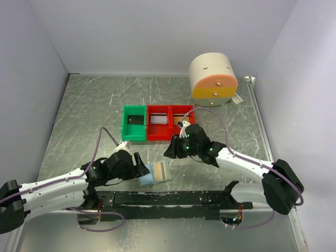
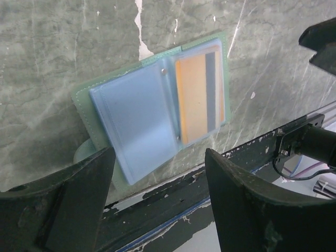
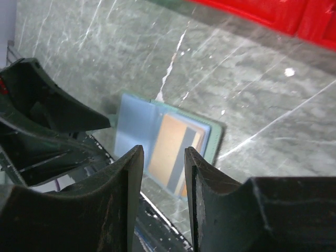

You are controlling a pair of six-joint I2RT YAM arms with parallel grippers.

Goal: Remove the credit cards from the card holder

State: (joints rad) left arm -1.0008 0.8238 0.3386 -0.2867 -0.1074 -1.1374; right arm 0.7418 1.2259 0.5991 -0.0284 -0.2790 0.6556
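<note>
The left claw (image 2: 158,153) stands wide open and grips nothing. Its two dark fingers (image 2: 79,199) frame the near edge of the card holder (image 2: 152,113), and whether either finger touches the sleeve I cannot tell. The right claw (image 3: 163,152) hangs over the table with its jaws partly apart, a narrow gap between them and nothing in it. It is clear of the holder, which shows below it and to its left.

The holder lies spread open and flat on the table (image 1: 89,115), between the two claws and close to the near edge. Its long axis runs roughly left to right, slightly skewed. The right pocket holds an orange credit card (image 2: 197,100) with a grey stripe down its long side, and the card's long axis runs away from the arms. The left pocket shows plain pale blue.

On the near side, the holder's corner sits just beside the edge of the black base plate (image 1: 168,198), so room there is tight. On the far side, bare marbled table lies between the holder and the green bin (image 1: 134,135) and red bins (image 1: 159,134). A cream drum (image 1: 210,71) with an orange face stands well apart by the back wall.
</note>
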